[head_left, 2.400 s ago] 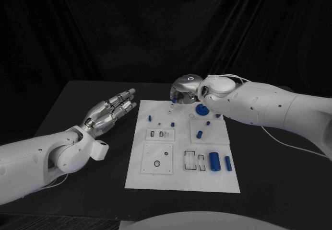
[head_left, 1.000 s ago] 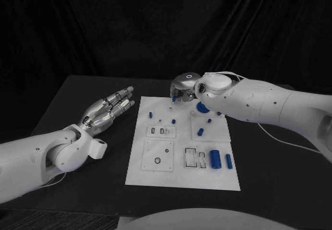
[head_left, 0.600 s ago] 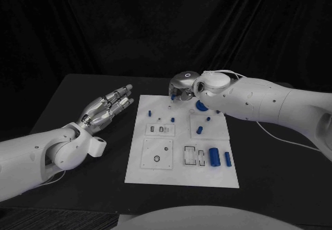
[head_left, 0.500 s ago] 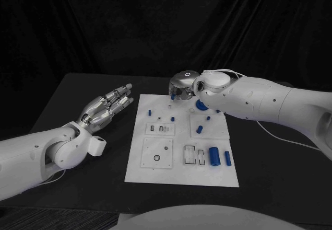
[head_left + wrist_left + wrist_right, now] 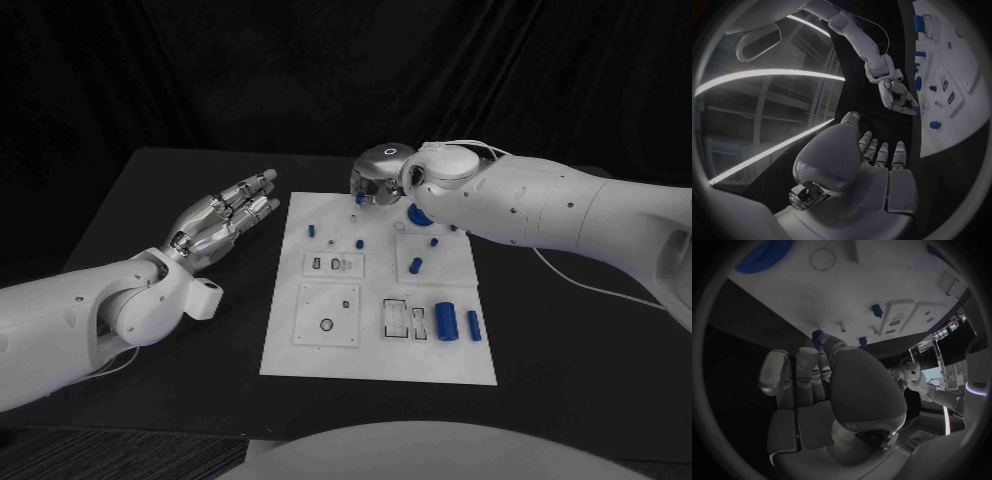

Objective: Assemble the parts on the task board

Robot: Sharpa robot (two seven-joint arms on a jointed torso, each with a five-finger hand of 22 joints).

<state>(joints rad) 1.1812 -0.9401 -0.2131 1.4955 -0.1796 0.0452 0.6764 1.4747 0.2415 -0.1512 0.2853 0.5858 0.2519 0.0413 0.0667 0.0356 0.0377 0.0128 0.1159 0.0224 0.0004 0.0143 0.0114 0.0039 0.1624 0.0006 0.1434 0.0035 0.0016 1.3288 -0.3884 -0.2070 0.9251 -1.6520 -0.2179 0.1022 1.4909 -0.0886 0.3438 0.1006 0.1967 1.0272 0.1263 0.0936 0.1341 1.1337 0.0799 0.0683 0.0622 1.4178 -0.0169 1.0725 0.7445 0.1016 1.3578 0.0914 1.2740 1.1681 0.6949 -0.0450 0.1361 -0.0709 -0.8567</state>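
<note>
Both arms are glossy white shells, thick and rounded, with small dark screw dots on the right one. A thin white cable loops over the right wrist. The left hand [image 5: 219, 221] and right hand [image 5: 378, 180] are silver metal with segmented fingers. A small lit ring marks the right hand's back.

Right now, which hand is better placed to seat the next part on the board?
The right hand, probably. It hangs over the far edge of the task board and pinches a small blue part. The left hand hovers open beside the board, over bare table.
</note>
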